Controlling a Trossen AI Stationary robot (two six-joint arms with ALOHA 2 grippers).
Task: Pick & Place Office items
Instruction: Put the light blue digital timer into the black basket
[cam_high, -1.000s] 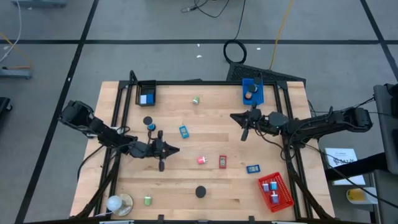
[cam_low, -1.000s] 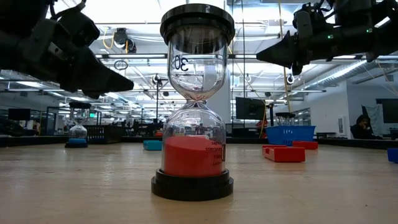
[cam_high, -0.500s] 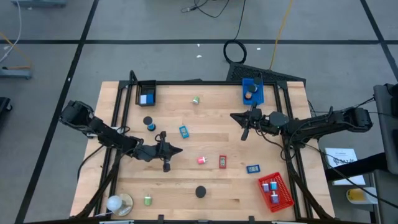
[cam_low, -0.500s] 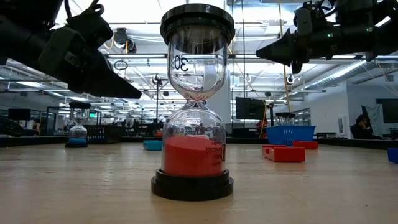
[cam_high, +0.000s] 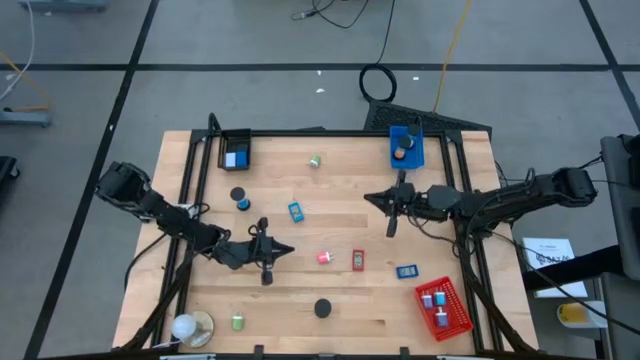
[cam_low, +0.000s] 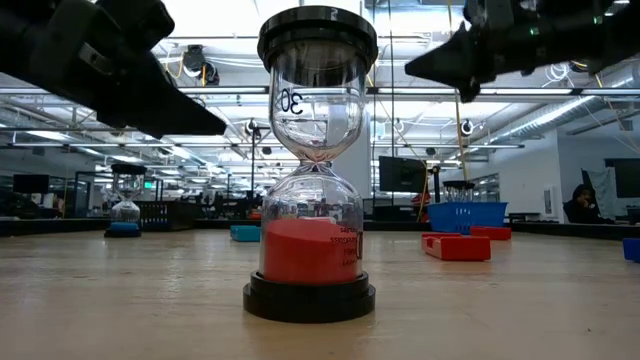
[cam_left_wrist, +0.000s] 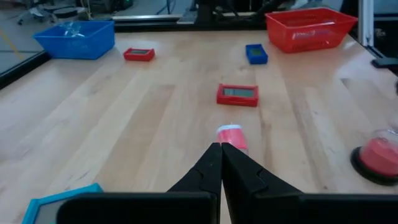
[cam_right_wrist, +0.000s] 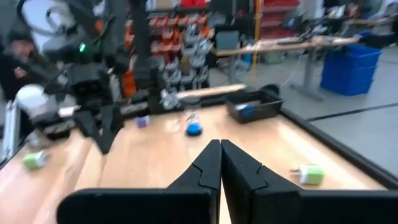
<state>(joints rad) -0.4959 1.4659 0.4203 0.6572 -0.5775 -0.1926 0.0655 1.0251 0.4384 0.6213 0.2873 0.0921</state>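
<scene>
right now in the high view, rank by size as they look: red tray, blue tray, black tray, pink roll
1. red tray, clearly largest
2. blue tray and black tray, too alike to separate
3. pink roll, smallest

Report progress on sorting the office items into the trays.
Done: a few items sit in the red tray, blue tray and black tray. In hand: nothing; the left gripper and right gripper are both shut and empty above the table. Left: loose pieces, including the pink roll and red block.
</scene>
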